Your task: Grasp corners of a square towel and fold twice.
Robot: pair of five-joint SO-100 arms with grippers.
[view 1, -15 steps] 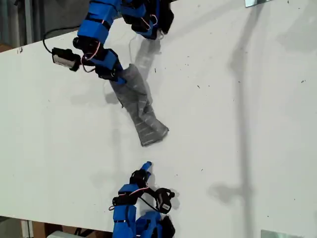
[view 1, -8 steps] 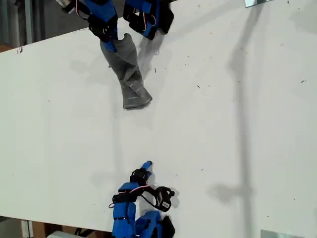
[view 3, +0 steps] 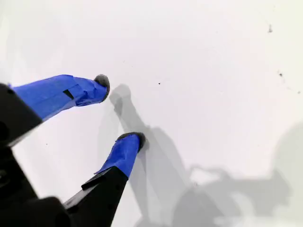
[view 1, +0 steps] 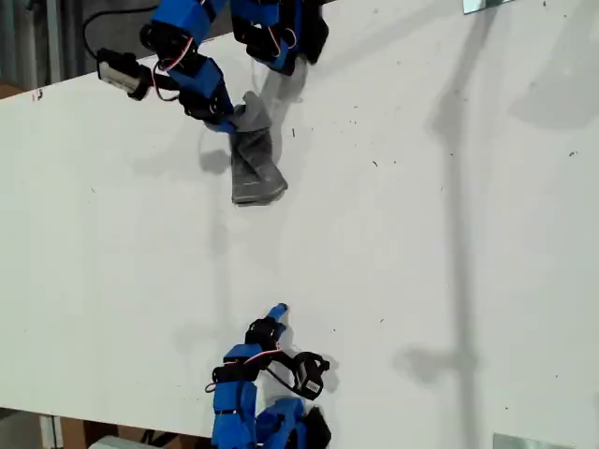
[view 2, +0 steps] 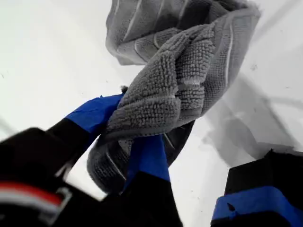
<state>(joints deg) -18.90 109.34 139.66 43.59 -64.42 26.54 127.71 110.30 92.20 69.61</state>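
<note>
The towel (view 1: 254,166) is a crumpled grey striped bundle near the top of the exterior view, left of centre. Its lower end rests on the white table (view 1: 421,234). My first gripper (view 1: 227,119) is shut on the bundle's upper end. In the first wrist view its blue fingers (view 2: 94,114) pinch a thick bunched fold of the towel (view 2: 189,61). Which of the corners is held cannot be told; they are lost in the folds. My second gripper (view 1: 277,312) is open near the exterior view's bottom edge, far from the towel. Nothing lies between its fingertips (view 3: 118,111).
The first arm's base (view 1: 281,33) stands just beyond the towel at the exterior view's top edge. The table's edge (view 1: 56,86) runs along that view's upper left. Metal pieces (view 1: 487,5) sit at its top right and bottom right corners.
The first gripper has dragged the towel toward the exterior view's top left, lifted it, then lowered it, so the cloth is now shorter and more bunched. The second arm has not moved.
</note>
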